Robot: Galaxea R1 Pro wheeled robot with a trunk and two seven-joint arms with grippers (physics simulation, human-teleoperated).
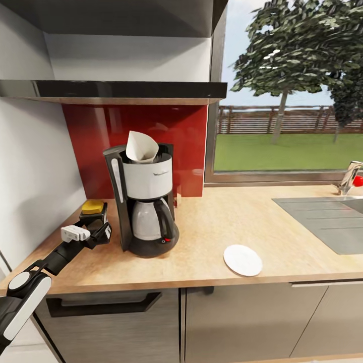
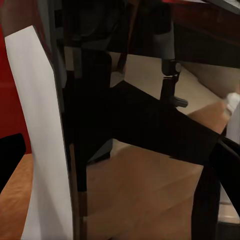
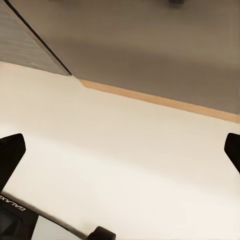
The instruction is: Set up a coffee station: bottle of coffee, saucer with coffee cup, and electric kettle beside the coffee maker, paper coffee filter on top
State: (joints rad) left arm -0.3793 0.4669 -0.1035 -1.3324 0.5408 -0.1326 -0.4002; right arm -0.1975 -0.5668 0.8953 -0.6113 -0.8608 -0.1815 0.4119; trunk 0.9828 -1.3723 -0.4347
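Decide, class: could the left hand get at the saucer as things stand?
Probably not directly: the left hand sits at the bottle, and the coffee maker stands between it and the saucer.

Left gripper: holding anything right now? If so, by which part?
Looks like no: the left gripper is open around the bottle of coffee, not gripping its body below the yellow cap, on the kitchen countertop beside the coffee maker.
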